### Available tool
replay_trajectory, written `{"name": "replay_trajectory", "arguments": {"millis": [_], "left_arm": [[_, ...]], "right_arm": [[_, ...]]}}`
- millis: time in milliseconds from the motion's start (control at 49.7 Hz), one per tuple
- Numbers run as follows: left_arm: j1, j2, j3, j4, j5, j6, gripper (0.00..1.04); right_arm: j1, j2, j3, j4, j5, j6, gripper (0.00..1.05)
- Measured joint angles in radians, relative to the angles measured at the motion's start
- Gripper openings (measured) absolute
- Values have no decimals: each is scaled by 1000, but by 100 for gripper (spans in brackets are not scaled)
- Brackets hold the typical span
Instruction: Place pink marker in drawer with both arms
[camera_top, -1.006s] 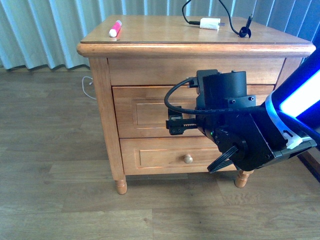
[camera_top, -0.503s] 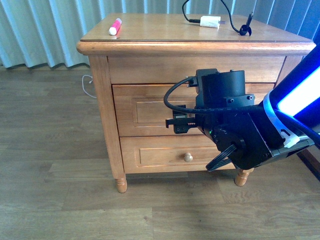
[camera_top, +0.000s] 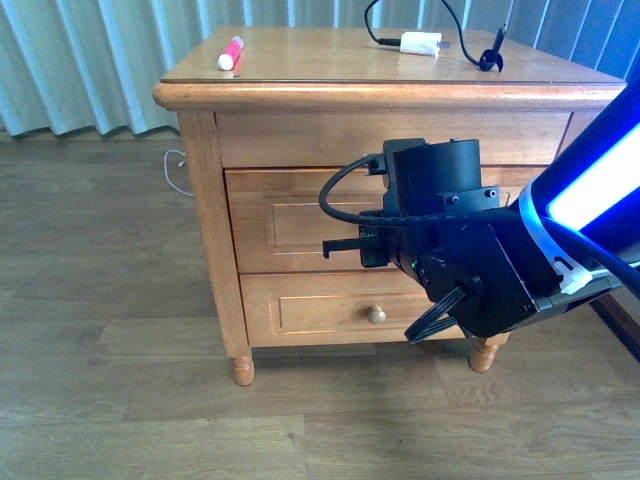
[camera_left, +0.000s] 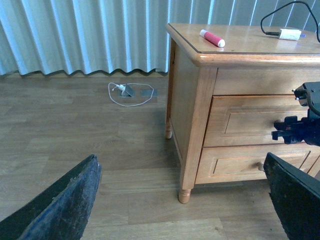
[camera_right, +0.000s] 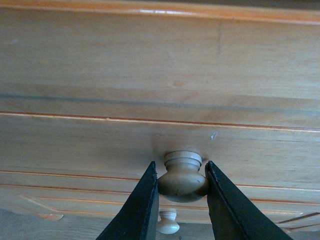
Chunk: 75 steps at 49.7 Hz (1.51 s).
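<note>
Nightstand (camera_top: 200, 200) of light-brown wood fills the front view, against a pale curtain (camera_top: 90, 60). On the nightstand's top, near its left front corner, lies the pink marker (camera_top: 231, 54), untouched. Toward the top's right rear sits a white plug (camera_top: 420, 44) with a black cable (camera_top: 375, 15). The right arm (camera_top: 470, 260) reaches across the nightstand's front, its right gripper (camera_top: 345, 245) at the panel of the drawer (camera_top: 290, 220), which sits flush with the frame. Under it is the lower drawer (camera_top: 310, 312), with its own knob (camera_top: 376, 316) free.

From the left wrist, the left gripper (camera_left: 180, 165) hangs off the nightstand's left side, well apart from it. Its two fingers (camera_left: 60, 205) are spread wide with only floor between them. The marker (camera_left: 212, 38) shows on the nightstand's top near the front edge of that corner. The right gripper (camera_left: 287, 135) is seen at the drawer front. A thin white cord (camera_left: 125, 92) lies on the floor beside the nightstand, by the curtain.

From the right wrist, the two black fingers (camera_right: 142, 210) press either side of the drawer's round knob (camera_right: 183, 177), clamped on it, close to the nightstand's front panel.
</note>
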<state>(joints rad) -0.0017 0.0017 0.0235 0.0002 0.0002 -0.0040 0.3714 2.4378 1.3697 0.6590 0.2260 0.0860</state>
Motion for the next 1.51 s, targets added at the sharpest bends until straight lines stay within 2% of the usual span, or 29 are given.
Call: {"name": "replay_trajectory", "arguments": {"millis": [161, 543, 825, 1066, 1328, 1509], "left_arm": [[0, 0, 0, 0, 0, 0, 99], [0, 0, 0, 0, 0, 0, 99], [0, 0, 0, 0, 0, 0, 99], [0, 0, 0, 0, 0, 0, 99], [0, 0, 0, 0, 0, 0, 99], [0, 0, 0, 0, 0, 0, 99]], "right_arm": [[-1, -37, -47, -15, -23, 56, 22], [21, -333, -489, -20, -56, 151, 22], [40, -473, -700, -8, -71, 161, 23], [43, -553, -765, -28, -53, 188, 57], [20, -899, -848, -225, -103, 208, 97], [-18, -1188, -872, -404, -157, 202, 96]]}}
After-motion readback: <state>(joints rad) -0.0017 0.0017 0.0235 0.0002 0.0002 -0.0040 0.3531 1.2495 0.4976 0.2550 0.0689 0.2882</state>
